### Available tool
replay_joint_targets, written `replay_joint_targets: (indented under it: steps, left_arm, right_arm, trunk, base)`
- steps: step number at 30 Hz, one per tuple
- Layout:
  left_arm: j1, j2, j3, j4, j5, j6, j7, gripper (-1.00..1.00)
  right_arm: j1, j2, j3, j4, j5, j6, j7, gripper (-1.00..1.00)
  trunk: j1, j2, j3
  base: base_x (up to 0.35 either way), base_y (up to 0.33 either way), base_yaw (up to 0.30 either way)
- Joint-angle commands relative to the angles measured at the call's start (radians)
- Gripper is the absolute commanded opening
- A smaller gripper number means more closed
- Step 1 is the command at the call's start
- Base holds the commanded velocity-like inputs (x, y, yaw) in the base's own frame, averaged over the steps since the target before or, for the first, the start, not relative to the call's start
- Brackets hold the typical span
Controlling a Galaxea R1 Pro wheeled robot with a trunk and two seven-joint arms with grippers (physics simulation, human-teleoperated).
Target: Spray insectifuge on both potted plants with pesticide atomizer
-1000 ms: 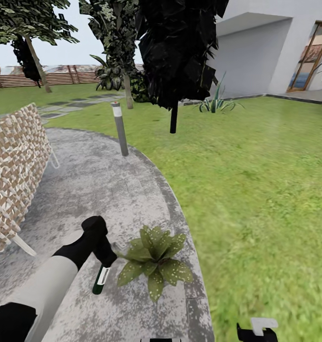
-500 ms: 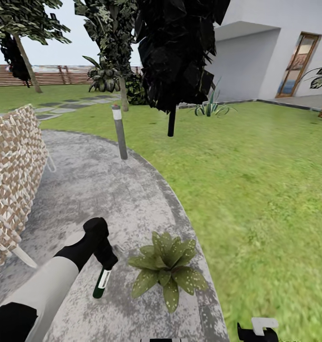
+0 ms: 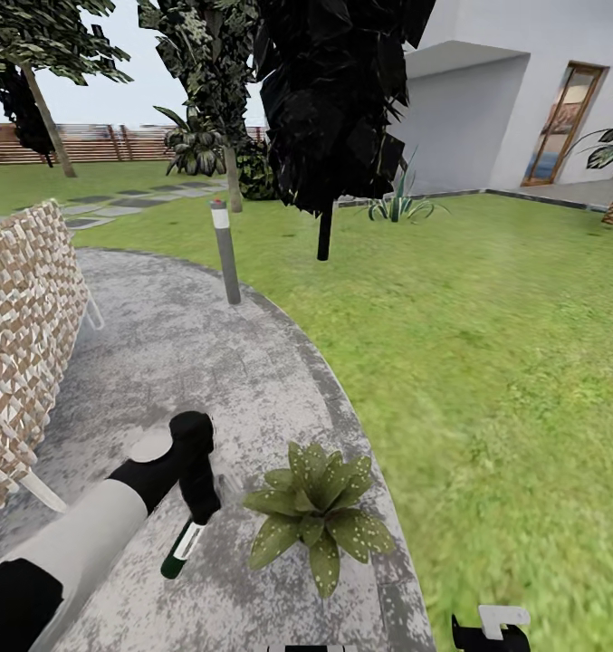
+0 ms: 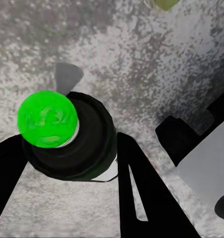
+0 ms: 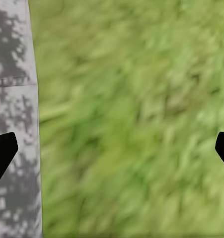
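Currently over round grey mottled paved patio [image 3: 206, 362]: speckled green-leaf potted plant [image 3: 320, 516] near its lawn edge; left gripper [image 3: 200, 512] clamps slim white, dark-green-tipped pesticide atomizer [image 3: 180, 551] just beside it. Right gripper [image 5: 112, 148] fingers spread wide above grass.

A home garden: lawn [image 3: 487, 344], paved patio [image 3: 206, 362], trees [image 3: 342, 100], white house [image 3: 514, 91].

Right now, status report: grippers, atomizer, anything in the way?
Left gripper shut on pesticide atomizer, beside potted plant. Right gripper open over lawn. Nothing between atomizer and plant.
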Motion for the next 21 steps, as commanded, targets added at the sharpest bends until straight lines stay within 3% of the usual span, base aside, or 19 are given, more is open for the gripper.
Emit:
replay_joint_targets:
  steps: [1,5,9,14,21]
  left_arm:
    - [0.000,0.013,-0.007,-0.002,-0.008,0.010,-0.009,-1.00]
    - [0.003,0.081,-0.011,-0.007,-0.006,0.008,-0.009,-1.00]
    - [-0.002,0.073,-0.007,-0.015,-0.004,0.014,-0.009,-1.00]
    - [-0.005,0.018,-0.003,-0.035,-0.004,0.020,-0.009,-1.00]
    - [0.000,0.025,-0.002,-0.038,-0.005,0.020,-0.009,-1.00]
  right_arm:
    - [0.000,0.000,0.009,0.001,-0.010,-0.003,-0.002,1.00]
    - [0.000,0.000,0.009,0.002,-0.010,-0.003,-0.002,1.00]
    - [0.000,0.000,0.009,0.002,-0.010,-0.003,-0.002,1.00]
    - [0.000,0.000,0.009,0.002,-0.010,-0.003,-0.002,1.00]
    - [0.000,0.001,0.009,0.002,-0.010,-0.003,-0.002,1.00]
  trunk:
    - [0.000,0.000,-0.001]
    - [0.000,0.000,-0.001]
    - [0.000,0.000,-0.001]
    - [0.000,0.000,-0.001]
    - [0.000,0.000,-0.001]
  base:
    - [0.000,0.000,0.000]
    - [0.000,0.000,0.000]
    - [0.000,0.000,0.000]
    - [0.000,0.000,0.000]
    - [0.037,0.187,0.000]
